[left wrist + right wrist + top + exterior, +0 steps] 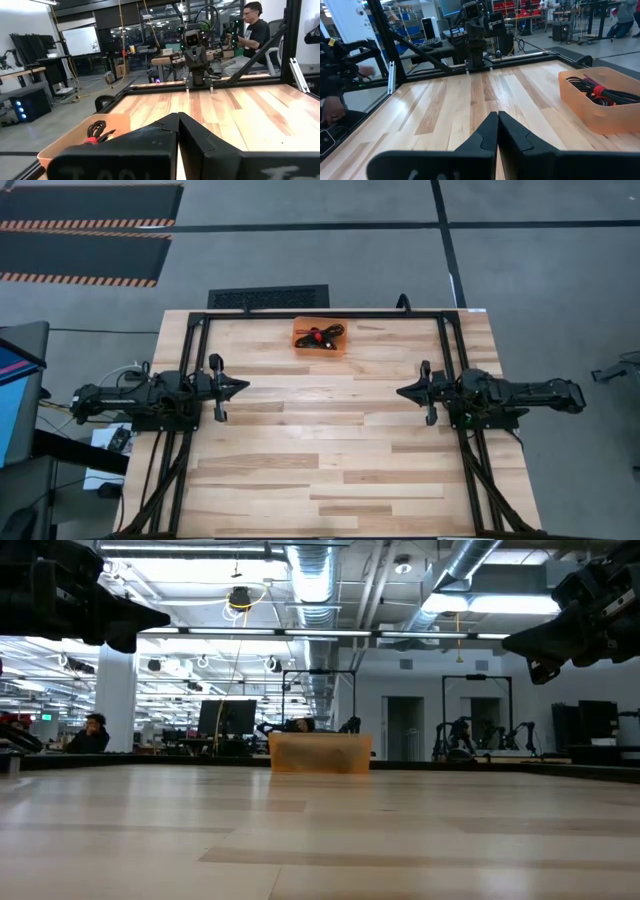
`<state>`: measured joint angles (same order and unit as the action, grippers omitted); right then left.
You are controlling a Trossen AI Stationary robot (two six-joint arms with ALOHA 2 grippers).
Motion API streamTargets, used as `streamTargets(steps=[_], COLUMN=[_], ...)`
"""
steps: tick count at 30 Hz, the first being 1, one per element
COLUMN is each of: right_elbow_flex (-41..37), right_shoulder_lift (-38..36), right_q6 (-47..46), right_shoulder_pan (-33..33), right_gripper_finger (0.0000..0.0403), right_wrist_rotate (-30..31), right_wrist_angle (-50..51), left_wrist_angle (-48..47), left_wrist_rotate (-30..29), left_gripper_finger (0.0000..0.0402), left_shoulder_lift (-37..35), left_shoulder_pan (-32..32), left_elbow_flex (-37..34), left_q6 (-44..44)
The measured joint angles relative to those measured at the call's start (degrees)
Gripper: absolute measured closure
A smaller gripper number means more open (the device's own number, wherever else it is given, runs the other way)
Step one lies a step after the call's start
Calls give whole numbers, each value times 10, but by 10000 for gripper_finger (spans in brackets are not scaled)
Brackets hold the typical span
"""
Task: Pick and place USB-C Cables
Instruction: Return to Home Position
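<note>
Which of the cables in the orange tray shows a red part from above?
The red-and-black cable in the middle of the orange tray. Its red part stands out; the other cables around it look dark.

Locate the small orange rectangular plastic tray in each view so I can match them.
High view: the orange tray sits centred at the far edge of the light wooden tabletop.
Low view: the tray is at centre, far across the tabletop.
Left wrist view: the tray is in view, with cables inside.
Right wrist view: the tray is in view, with cables inside.
Shared landmark: the tabletop it stands on.
</note>
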<state>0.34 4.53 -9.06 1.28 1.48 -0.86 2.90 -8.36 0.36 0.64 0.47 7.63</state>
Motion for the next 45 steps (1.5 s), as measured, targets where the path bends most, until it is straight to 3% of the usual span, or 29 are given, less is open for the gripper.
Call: streamTargets(steps=[45], right_elbow_flex=[0], right_shoulder_lift=[0], right_q6=[0], right_shoulder_pan=[0], right_gripper_finger=[370], right_wrist_rotate=[0], right_wrist_angle=[0], left_wrist_angle=[0], left_wrist_rotate=[0], left_gripper_finger=[401], left_shoulder_lift=[24], left_shoulder_pan=[0], left_elbow_flex=[0], left_q6=[-3])
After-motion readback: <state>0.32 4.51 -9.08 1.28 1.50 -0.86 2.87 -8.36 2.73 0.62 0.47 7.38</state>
